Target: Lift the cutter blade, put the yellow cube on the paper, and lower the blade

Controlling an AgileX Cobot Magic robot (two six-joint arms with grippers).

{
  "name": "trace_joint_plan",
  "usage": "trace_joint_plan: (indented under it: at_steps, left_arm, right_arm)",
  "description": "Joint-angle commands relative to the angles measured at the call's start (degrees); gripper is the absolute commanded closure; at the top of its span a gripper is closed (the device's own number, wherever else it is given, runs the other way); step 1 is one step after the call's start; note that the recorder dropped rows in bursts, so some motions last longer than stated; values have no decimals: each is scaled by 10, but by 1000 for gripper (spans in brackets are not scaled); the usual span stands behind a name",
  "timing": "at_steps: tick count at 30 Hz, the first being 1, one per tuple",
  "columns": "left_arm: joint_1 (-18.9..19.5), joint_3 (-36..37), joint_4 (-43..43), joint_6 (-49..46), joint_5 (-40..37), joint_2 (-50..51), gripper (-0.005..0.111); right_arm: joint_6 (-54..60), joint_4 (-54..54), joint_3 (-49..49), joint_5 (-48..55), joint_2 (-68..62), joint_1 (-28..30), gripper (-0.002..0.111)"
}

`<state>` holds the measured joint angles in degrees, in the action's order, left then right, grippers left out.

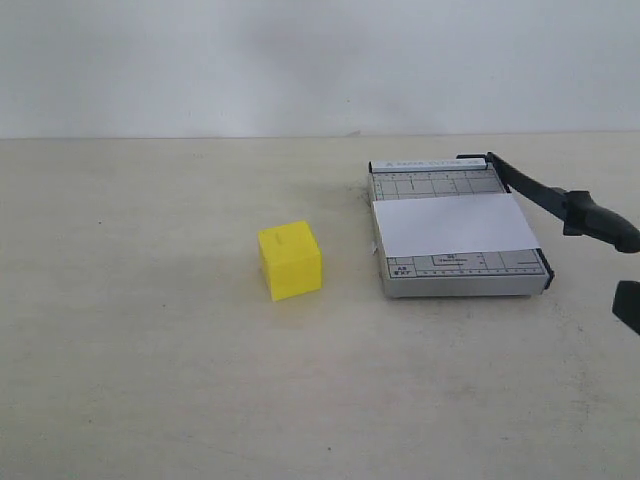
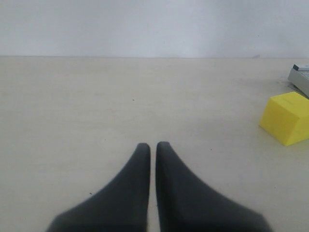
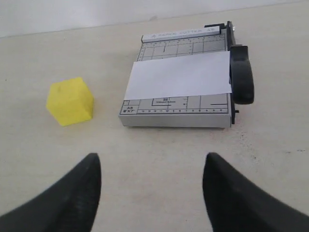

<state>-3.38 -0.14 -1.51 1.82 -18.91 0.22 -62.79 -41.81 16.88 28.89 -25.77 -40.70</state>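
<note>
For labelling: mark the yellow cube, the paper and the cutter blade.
yellow cube [image 1: 292, 268], exterior view, front face.
paper [image 1: 455, 224], exterior view, middle of sheet.
cutter blade [image 1: 600, 218], exterior view, thick handle.

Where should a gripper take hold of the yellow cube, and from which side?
Grip the cube by two opposite side faces, coming from above. It stands flat on the table, apart from the trimmer, with free space all round. It sits turned a little, so the grip should probably turn to match. The left gripper is shut and must open first.
</note>
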Motion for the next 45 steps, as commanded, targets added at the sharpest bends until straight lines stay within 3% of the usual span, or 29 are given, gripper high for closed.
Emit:
trace_joint_plan:
  at_steps: [1, 9, 17, 23, 29, 37, 40, 45]
  left_arm:
    - [2, 1, -2, 3, 9, -2, 102]
    - [2, 1, -2, 3, 9, -2, 102]
    - [2, 1, -2, 3, 9, -2, 102]
    - [2, 1, 20, 3, 9, -2, 102]
    - [2, 1, 67, 1, 20, -2, 102]
    - [2, 1, 48, 18, 200, -2, 102]
    - [2, 1, 24, 97, 285, -2, 102]
    - [2, 1, 24, 181, 354, -2, 102]
  right_arm:
    - [-1, -9, -4, -41, 5, 2, 66]
    - [13, -29, -4, -39, 5, 2, 109]
    - [-40, -61, -4, 44, 17, 2, 108]
    - [-88, -72, -5, 127, 103, 2, 108]
    - [-121, -64, -41, 103, 174, 2, 108]
    - [-131, -67, -61, 66, 177, 2, 108]
    - [-137, -67, -61, 68, 177, 2, 108]
    - [-186, -67, -61, 65, 177, 2, 108]
